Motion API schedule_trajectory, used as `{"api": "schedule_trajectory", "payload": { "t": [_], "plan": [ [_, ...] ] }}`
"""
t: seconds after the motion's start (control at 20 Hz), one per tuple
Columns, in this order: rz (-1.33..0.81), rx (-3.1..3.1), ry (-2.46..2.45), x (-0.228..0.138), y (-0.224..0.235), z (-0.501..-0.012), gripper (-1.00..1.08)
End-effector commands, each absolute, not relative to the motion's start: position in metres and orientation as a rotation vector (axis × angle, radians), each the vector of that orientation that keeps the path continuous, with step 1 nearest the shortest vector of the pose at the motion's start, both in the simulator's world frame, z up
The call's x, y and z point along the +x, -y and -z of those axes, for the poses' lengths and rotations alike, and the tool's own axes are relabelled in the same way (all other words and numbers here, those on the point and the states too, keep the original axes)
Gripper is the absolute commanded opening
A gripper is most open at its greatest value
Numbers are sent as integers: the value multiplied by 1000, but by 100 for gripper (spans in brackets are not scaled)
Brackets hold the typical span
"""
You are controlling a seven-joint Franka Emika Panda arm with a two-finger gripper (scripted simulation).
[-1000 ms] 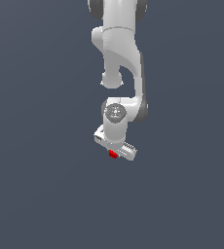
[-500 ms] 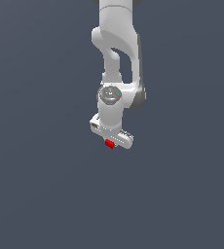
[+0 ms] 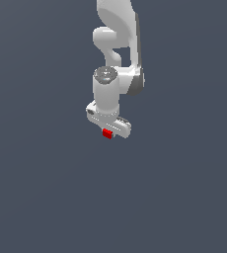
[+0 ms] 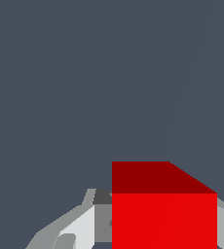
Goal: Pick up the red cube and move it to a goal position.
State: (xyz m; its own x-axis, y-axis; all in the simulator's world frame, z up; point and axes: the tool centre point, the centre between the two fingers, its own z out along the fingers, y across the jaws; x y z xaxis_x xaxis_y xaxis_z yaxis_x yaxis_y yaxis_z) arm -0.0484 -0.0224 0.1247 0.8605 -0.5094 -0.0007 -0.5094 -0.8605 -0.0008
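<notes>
While the white arm (image 3: 116,54) reaches down from the top of the exterior view, its claw (image 3: 107,134) hangs at the low end of the wrist, with the broad white hand body turned crosswise and slanting slightly down toward the exterior view's right. The red cube (image 3: 107,133) sits directly under that hand body, tucked up against its underside at about the middle of its width, and only a small red patch of it pokes out below the white housing. In the wrist view the red cube (image 4: 163,214) fills much of the frame close to the camera, showing a bright front face and a darker shaded face above it, and a pale grey finger (image 4: 80,226) presses in beside one flank of it while another sliver of grey finger shows against the opposite flank. The claw is clenched on the red cube, with the fingers touching it on both sides. Around the claw and the cube there is only a flat, even slate-grey background in both views, with no edge, line or shadow that marks a desk, so whether the cube hangs clear of any surface or rests on one cannot be told. The cube's edges look square to the fingers, not skewed between them.
</notes>
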Motion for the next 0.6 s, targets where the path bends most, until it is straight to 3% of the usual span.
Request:
{"api": "schedule_trajectory", "payload": {
  "t": [0.0,0.55],
  "plan": [
    [-1,-3029,-829,-54,25,-133,-100],
    [0,-3030,-829,-60,29,-143,-100]
  ]
}}
